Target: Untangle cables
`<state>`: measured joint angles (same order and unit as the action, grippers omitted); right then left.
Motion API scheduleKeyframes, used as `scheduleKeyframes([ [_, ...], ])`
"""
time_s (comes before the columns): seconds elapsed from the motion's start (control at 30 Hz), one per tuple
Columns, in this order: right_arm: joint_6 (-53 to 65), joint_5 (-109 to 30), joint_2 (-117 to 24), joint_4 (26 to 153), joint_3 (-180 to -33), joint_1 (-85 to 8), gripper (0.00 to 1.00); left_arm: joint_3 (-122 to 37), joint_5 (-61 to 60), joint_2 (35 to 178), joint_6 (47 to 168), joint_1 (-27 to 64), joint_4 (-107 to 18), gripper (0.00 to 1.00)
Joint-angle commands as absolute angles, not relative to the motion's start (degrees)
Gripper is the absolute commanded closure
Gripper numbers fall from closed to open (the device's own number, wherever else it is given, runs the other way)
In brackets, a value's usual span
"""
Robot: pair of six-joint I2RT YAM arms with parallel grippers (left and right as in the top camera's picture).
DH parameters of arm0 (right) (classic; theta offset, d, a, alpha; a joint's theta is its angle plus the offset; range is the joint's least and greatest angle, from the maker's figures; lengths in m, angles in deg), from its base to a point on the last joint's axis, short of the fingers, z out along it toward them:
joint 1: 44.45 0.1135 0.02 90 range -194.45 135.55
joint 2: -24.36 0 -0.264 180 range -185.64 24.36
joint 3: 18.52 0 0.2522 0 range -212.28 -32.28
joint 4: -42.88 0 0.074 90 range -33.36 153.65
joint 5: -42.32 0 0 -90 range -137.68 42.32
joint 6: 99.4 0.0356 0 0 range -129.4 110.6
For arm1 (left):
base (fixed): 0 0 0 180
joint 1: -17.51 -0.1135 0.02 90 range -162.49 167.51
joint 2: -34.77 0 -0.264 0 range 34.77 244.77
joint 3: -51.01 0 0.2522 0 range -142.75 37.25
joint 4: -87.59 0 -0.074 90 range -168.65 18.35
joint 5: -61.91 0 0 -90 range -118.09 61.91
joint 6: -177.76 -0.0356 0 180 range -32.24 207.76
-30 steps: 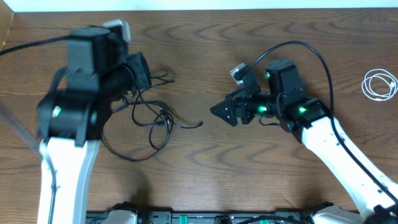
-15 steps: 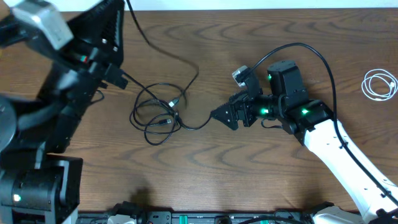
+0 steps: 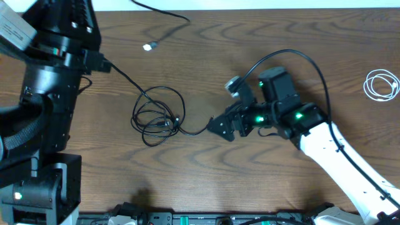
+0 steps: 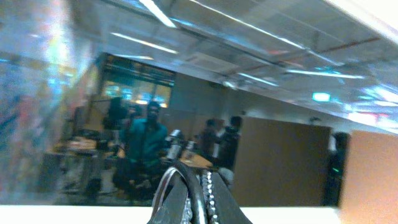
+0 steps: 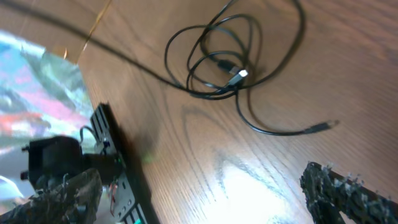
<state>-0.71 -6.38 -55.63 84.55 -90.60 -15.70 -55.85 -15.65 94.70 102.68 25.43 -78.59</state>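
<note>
Now: black cables partly lifted at left, white cord lying apart

Left arm (image 3: 50, 94) stands high over the left side of the table (image 3: 206, 187) and fills that side of the overhead view. Left pincer (image 4: 194, 186) is closed tight, fingers pressed together, pointing out level into the room rather than down at the wood. From overhead, a taut strand (image 3: 125, 81) runs slantwise from the pincer's tip down to the loops on the table; the closed fingers pinch that strand. A further stretch of black cord (image 3: 159, 10) crosses the top edge and leads toward a pale plug (image 3: 149, 46). Cannot tell whether that plug hangs or lies on the wood.

Black cables (image 3: 156, 115): a loose nest of several overlapping loops, left of centre on the table. A small silver plug (image 5: 239, 73) lies inside the loops. One free tail (image 3: 192, 132) curves out of the nest to the right and ends in a small plug just beside the right pincer. In the right wrist view it does not touch the fingers.

Right pincer (image 3: 220, 127): low over the table near centre, pointing left at the nest, jaws spread wide, nothing between them.

White cord (image 3: 381, 84): a small flat coil near the right edge of the table, well apart from the black nest and from both arms.
</note>
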Motion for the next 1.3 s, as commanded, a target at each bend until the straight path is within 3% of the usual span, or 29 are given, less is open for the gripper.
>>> scheduleKeyframes([
  [0.0, -2.44, -10.69, -55.48, 84.5, -90.65, -12.37, 0.01, -56.42, -22.66, 94.83, 101.94, 25.32, -78.81, 0.93],
  [0.3, -2.39, -23.63, -56.66, 81.18, -90.62, -3.5, 0.01, -56.42, -25.61, 94.96, 101.81, 25.3, -77.98, 0.93],
  [0.57, -2.39, -24.24, -66.12, 69.27, -90.62, 3.12, 0.01, -56.42, -38.0, 94.98, 100.76, 25.3, -76.8, 0.93],
  [0.9, -0.69, -32.44, -81.51, 52.11, -90.62, 5.9, 0.03, -56.42, -39.56, 94.98, 96.76, 25.3, -73.15, 0.93],
  [0.97, -0.1, -32.55, -83.36, 50.36, -90.62, 5.9, 0.16, -56.42, -39.58, 94.98, 96.67, 25.3, -72.6, 0.92],
  [1.03, 0.01, -32.55, -84.15, 49.73, -90.62, 5.9, 0.39, -56.42, -39.71, 95.0, 96.08, 25.3, -71.86, 0.93],
  [1.13, 0.01, -32.52, -84.0, 49.66, -90.65, 5.85, 0.87, -56.42, -40.15, 95.0, 94.59, 25.3, -70.44, 0.93],
  [1.17, 0.01, -32.37, -83.71, 49.66, -90.65, 5.85, 0.99, -56.42, -40.93, 95.0, 94.61, 25.3, -69.78, 0.92],
  [1.27, 0.45, -31.65, -81.55, 49.9, -90.65, 5.79, 0.99, -56.42, -42.88, 95.11, 94.61, 25.3, -67.36, 0.92],
])
